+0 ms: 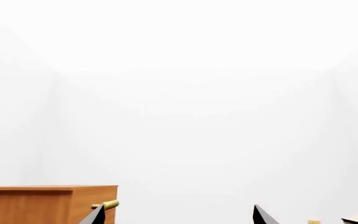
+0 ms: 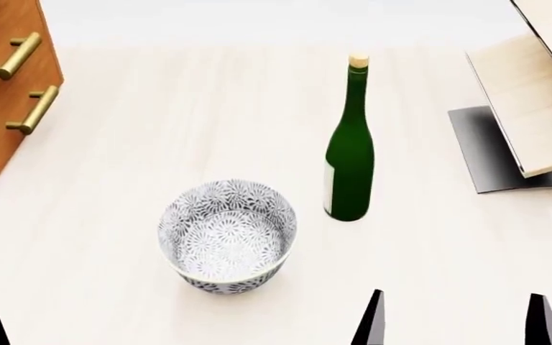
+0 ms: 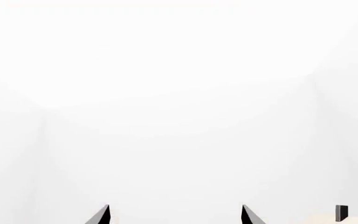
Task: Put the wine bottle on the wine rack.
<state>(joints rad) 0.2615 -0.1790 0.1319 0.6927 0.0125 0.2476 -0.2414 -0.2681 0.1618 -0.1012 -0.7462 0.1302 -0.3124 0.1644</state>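
Wine bottle [image 2: 350,154] glossy green glass — wine rack [image 2: 535,108] matt pale wood, grey metal base.

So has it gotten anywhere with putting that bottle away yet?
Nothing is done yet. The wine bottle stands upright on the table, beside the patterned bowl and apart from the wine rack. The right gripper is open and empty near the table's edge. Grasping, carrying and placing all remain.

My head view is bright, evenly lit and sharp, with only faint soft shadows on the pale desk [image 2: 161,129] and a dim sheen on the bottle [image 2: 350,158]. Both wrist views are washed out to near-blank white haze.
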